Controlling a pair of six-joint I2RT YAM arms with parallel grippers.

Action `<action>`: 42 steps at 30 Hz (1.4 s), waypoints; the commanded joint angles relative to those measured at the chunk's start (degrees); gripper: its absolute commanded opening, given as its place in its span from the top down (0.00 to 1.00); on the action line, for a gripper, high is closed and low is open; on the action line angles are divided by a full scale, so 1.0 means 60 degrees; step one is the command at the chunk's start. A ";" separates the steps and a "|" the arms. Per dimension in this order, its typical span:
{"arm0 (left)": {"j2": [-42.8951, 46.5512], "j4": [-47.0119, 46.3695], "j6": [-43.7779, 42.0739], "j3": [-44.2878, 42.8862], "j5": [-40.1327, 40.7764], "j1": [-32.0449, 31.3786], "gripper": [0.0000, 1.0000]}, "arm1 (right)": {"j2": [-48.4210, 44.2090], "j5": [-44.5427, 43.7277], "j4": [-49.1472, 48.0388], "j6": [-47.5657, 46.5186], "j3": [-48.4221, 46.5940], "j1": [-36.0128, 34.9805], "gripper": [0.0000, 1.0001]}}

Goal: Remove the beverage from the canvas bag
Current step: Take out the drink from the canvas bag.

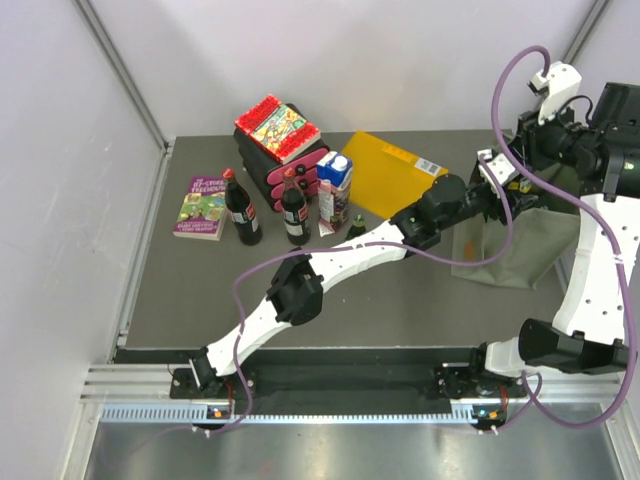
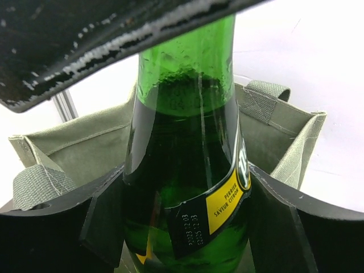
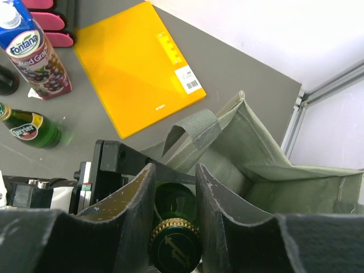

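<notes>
Currently the left fingers [image 2: 57,227] stand fairly wide, set against both sides of the green bottle [image 2: 182,170] at its label. The right fingers [image 3: 128,210] stand narrowly apart, clamped on its capped neck. The bottle is upright in the mouth of the canvas bag [image 3: 273,165].

Perrier on bottle [image 2: 187,170], Fontana on carton [image 3: 34,54]

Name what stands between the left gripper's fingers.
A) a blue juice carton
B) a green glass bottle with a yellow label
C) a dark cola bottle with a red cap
B: the left wrist view shows the green glass bottle inside the left gripper, with the olive-green canvas bag behind it.
</notes>
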State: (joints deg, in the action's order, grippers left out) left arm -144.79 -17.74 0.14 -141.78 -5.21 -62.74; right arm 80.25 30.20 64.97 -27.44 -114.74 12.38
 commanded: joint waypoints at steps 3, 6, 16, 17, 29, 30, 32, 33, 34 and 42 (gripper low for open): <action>0.1236 -0.1218 -0.0053 0.0045 0.0503 0.0071 1.00 | -0.0821 0.0592 -0.1629 0.0398 -0.0037 -0.0174 1.00; 0.1426 -0.1350 -0.0053 0.0045 0.0561 0.0129 1.00 | -0.0806 0.0680 -0.1775 0.0574 -0.0066 -0.0174 1.00; 0.1851 -0.1453 -0.0331 0.0045 0.0518 0.0276 1.00 | -0.0646 0.1149 -0.2156 0.1116 -0.0447 -0.0174 1.00; 0.1910 -0.1468 -0.0360 0.0031 0.0503 0.0276 1.00 | -0.0645 0.1193 -0.2214 0.1160 -0.0592 -0.0174 1.00; 0.2642 -0.1395 -0.0917 0.0279 0.0224 0.0349 1.00 | -0.0513 0.1911 -0.2669 0.1863 -0.1004 -0.0189 0.85; 0.2686 -0.1394 -0.0946 0.0323 0.0210 0.0364 1.00 | -0.0499 0.1969 -0.2713 0.1907 -0.1004 -0.0189 0.82; 0.2818 -0.1409 -0.0947 0.0499 0.0210 0.0364 1.00 | -0.0469 0.2042 -0.2786 0.2039 -0.1004 -0.0203 0.81; 0.2876 -0.1409 -0.0961 0.0572 0.0210 0.0349 1.00 | -0.0426 0.2086 -0.2801 0.2068 -0.0989 -0.0203 0.78; 0.2979 -0.1424 -0.0947 0.0761 0.0181 0.0364 1.00 | -0.0411 0.2101 -0.2801 0.2112 -0.0960 -0.0218 0.77; 0.3624 -0.1541 -0.0917 0.1889 0.0122 0.0364 1.00 | -0.0411 0.2233 -0.2860 0.2259 -0.0506 -0.0364 0.60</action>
State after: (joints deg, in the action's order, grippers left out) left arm -131.70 -17.78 -4.75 -131.44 -4.60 -60.90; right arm 78.43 41.74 51.70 -15.16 -118.10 11.42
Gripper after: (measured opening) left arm 0.746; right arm 0.372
